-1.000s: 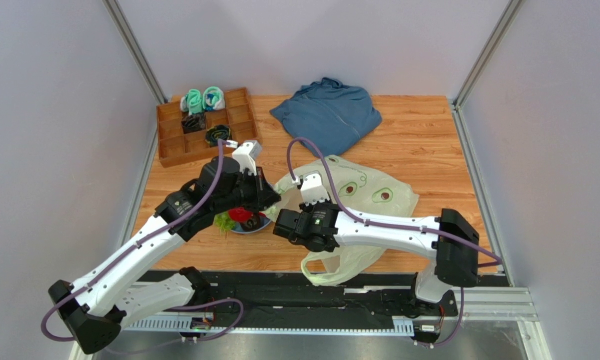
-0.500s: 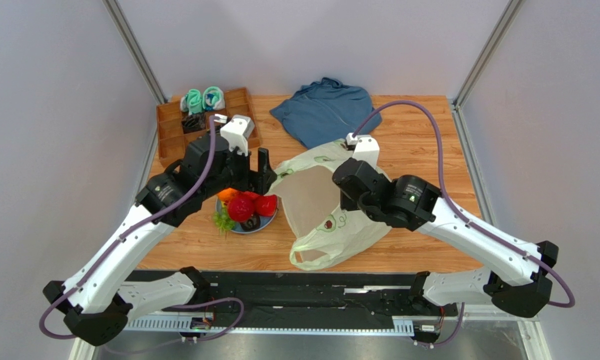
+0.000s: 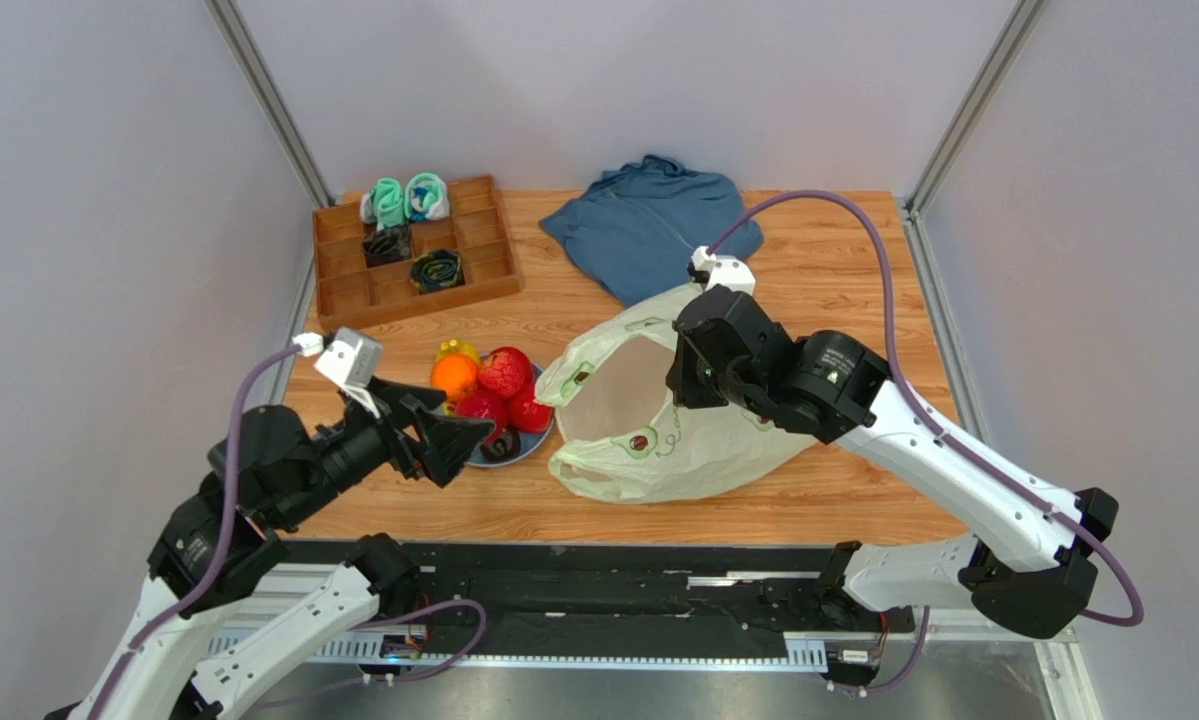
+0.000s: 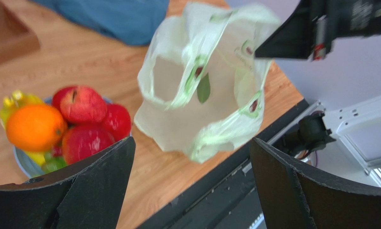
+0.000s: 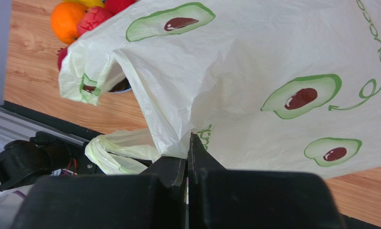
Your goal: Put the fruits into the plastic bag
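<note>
The fruits, an orange (image 3: 452,374), glossy red round ones (image 3: 505,369) and a yellow banana (image 4: 15,102), are heaped on a small plate (image 3: 527,446) left of the plastic bag (image 3: 665,443). The pale-green bag with avocado prints stands with its mouth facing the plate. My right gripper (image 3: 680,383) is shut on the bag's upper rim (image 5: 178,138) and holds it up. My left gripper (image 3: 448,443) hovers open and empty by the table's near edge, in front of the plate. In its wrist view the fingers (image 4: 106,176) frame the fruits (image 4: 82,107) and the bag (image 4: 202,109).
A wooden divided tray (image 3: 478,278) with rolled socks sits at the back left. A folded blue garment (image 3: 650,225) lies behind the bag. The black rail (image 3: 635,593) runs along the table's near edge. Grey walls close in left and right.
My left gripper has opened and drawn back from over the plate toward the near left. My right arm has risen and lifted the bag's rim, opening the mouth.
</note>
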Tool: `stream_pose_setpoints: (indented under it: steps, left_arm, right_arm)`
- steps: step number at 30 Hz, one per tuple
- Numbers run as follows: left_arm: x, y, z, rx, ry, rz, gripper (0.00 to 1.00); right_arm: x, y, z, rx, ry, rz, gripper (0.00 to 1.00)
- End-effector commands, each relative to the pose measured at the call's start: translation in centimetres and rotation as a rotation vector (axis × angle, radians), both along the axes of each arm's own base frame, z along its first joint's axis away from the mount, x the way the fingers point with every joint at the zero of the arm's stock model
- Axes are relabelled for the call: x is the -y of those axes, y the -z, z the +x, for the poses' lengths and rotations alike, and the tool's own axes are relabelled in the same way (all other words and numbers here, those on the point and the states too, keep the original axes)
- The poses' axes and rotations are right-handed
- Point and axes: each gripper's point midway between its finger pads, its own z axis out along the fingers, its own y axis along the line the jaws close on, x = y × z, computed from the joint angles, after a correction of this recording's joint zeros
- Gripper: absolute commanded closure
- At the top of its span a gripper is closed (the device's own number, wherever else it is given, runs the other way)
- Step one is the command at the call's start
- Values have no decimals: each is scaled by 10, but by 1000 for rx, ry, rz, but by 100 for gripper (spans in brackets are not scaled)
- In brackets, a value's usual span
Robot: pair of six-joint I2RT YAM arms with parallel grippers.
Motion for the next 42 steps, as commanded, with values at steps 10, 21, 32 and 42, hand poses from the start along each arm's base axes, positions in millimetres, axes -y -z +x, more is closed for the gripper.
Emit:
stream_pose_setpoints:
  steps: [10, 21, 32, 42]
  left_arm:
    - [-57, 82, 18, -318, -381, 234, 4]
    - [-45, 117, 49, -438, -454, 343, 1]
    - [-23, 146, 70, -525, -376, 263, 2]
    - [-22, 173, 86, -599, -391, 228, 1]
  right_arm:
    - [-2, -32, -3, 37, 1, 133, 100]
    - [6, -28, -10, 29, 12, 157, 100]
    - [1, -18, -16, 3, -3, 191, 100]
    - [-5, -15, -18, -9, -23, 205, 100]
